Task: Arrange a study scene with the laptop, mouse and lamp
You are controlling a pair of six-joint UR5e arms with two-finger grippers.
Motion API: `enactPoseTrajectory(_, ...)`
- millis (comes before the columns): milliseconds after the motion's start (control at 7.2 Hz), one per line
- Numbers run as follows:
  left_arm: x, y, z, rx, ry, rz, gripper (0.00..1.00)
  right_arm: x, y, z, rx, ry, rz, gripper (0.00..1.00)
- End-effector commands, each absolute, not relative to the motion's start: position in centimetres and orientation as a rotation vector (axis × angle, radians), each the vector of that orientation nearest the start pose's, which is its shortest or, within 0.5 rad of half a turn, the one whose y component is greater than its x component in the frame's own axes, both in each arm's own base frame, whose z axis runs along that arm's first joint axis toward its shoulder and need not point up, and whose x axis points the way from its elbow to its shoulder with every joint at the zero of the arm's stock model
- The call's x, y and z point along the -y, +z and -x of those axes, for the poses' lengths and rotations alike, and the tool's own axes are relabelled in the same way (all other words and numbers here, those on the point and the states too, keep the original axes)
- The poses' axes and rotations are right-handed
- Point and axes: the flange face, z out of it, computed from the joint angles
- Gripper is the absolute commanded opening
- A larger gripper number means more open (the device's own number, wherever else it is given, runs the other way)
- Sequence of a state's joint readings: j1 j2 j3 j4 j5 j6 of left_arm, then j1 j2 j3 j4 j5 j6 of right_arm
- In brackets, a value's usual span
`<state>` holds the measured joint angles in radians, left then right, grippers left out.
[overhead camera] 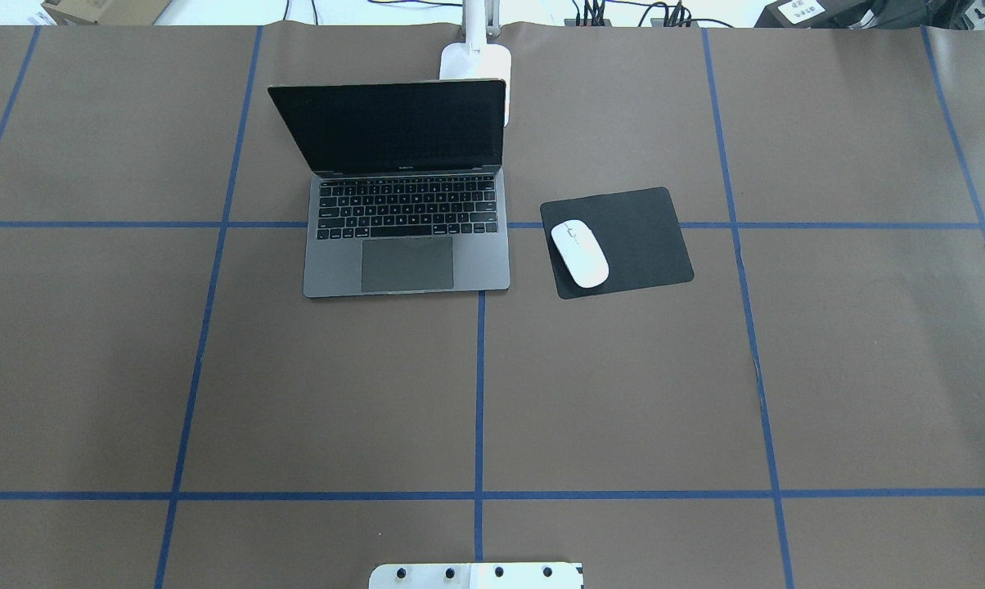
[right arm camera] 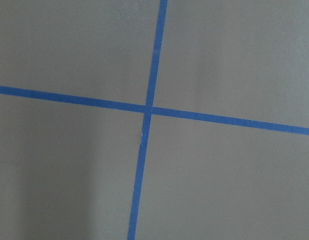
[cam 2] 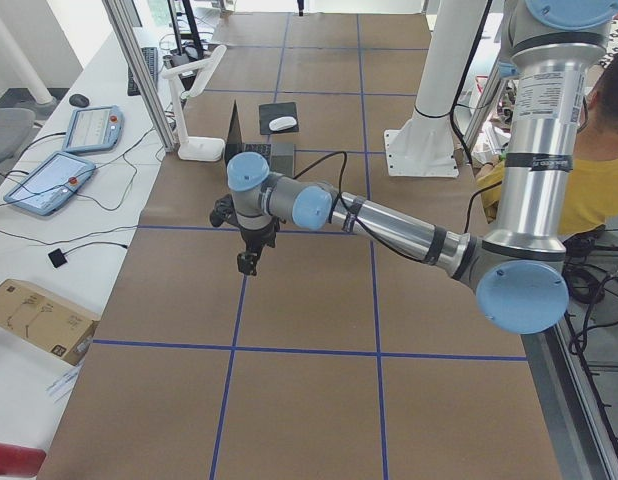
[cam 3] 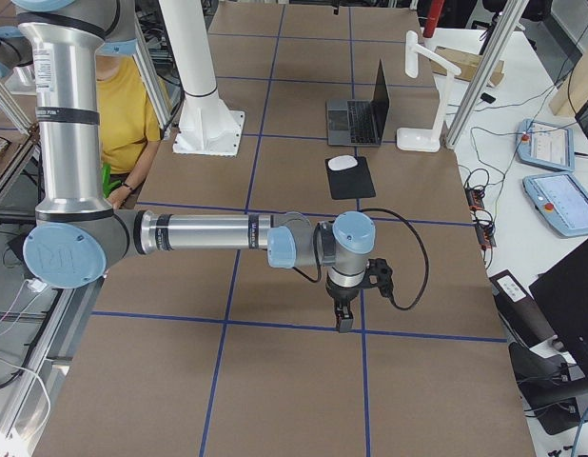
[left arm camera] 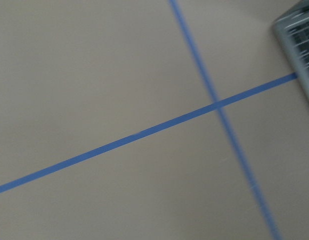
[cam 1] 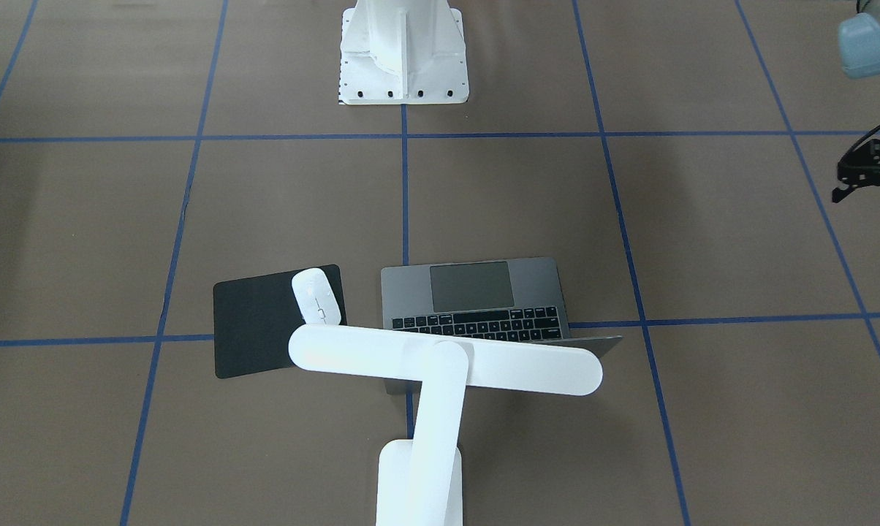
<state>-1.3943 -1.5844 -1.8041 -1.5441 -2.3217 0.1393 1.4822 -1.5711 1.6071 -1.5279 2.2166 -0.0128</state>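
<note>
Overhead exterior view is showing the laptop (overhead camera: 407, 245) sitting open on the table (overhead camera: 623, 393), screen raised, at the far side, mostly on the robot's left of the centre line. The mouse (overhead camera: 579, 254) is lying on the laptop-side part of a black mat (overhead camera: 640, 237) just beside it. The lamp (cam 1: 447, 358) is standing behind the screen, with its bar head hanging over the lid edge in the front-facing view. Scene is looking set up, probably nothing left to place. Left gripper (cam 2: 246, 266) and right gripper (cam 3: 343, 324) are hovering over bare table, well apart from all three. The jaws are wide apart on both grippers. Risk, as a judgement: an arm swinging across the far side could be clipping the raised screen or lamp head and tipping the slim lamp onto the laptop, and a nudge could be sliding the glossy mouse off the mat. No containers are showing; nothing is sitting inside anything.
</note>
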Motion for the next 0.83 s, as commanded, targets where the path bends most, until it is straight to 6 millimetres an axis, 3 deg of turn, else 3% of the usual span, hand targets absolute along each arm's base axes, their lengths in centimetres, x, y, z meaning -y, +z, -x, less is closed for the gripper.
enactPoseTrajectory(0, 44.5, 62.7, 5.1, -0.746, 0.32, -0.143, 1.0, 50.3, 64.1, -3.0, 0.648, -0.128, -0.06, 1.0)
enactPoseTrajectory(139, 42.1, 65.4, 5.8, -0.725, 0.296, -0.119, 1.0, 50.5, 63.9, -2.9, 0.65, -0.133, -0.064, 1.0)
enactPoseTrajectory(278, 42.0, 67.0, 6.5, -0.692, 0.29, -0.135, 1.0, 50.6, 63.7, -2.9, 0.65, -0.133, -0.069, 1.0)
enactPoseTrajectory(555, 42.2, 66.4, 7.3, -0.768, 0.239, -0.133, 1.0, 50.6, 63.4, -2.9, 0.655, -0.132, -0.074, 1.0)
enactPoseTrajectory(694, 42.0, 66.7, 7.2, -0.778, 0.133, -0.061, 1.0, 50.7, 63.3, -2.9, 0.655, -0.133, -0.076, 1.0)
